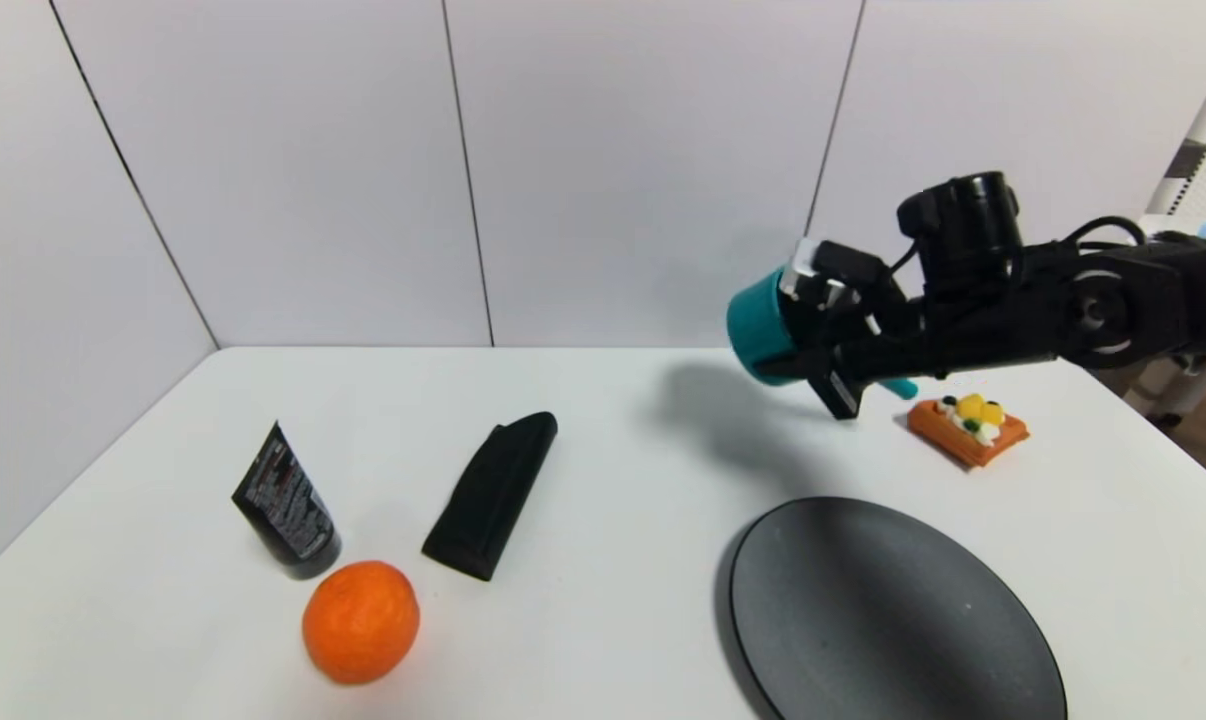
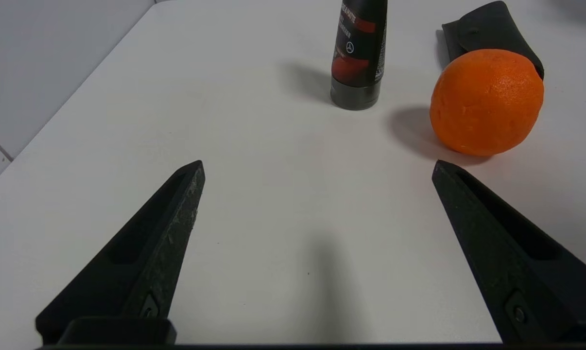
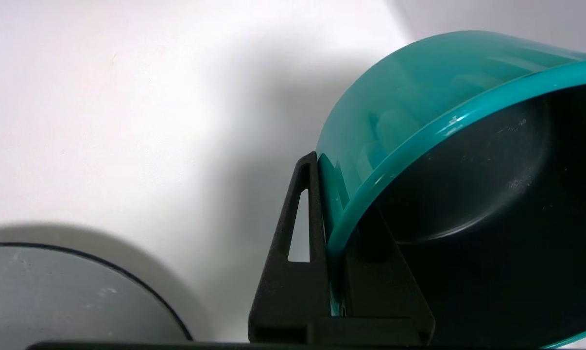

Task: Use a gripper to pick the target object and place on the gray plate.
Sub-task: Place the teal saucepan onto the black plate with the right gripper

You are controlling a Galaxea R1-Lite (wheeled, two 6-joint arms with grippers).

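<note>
While held clear of the white table, the teal saucepan hangs in the air tipped on its side, above the far right part of the table and beyond the gray plate. The right gripper has its two black fingers pinched on the pan wall at the rim, one finger against the ribbed outside, the other against the dark inside. Pan's shadow falls on the table beneath it. The teal handle tip shows under the gripper, just beside the orange waffle toy, which lies on the table to the right of the plate's far edge. Plate sits near right, well apart from the pan.

Left gripper hovers low over the near left of the table, fingers spread wide, holding nothing. Ahead of it: an orange, a black tube standing on its cap, and a black pouch lying flat behind the orange
</note>
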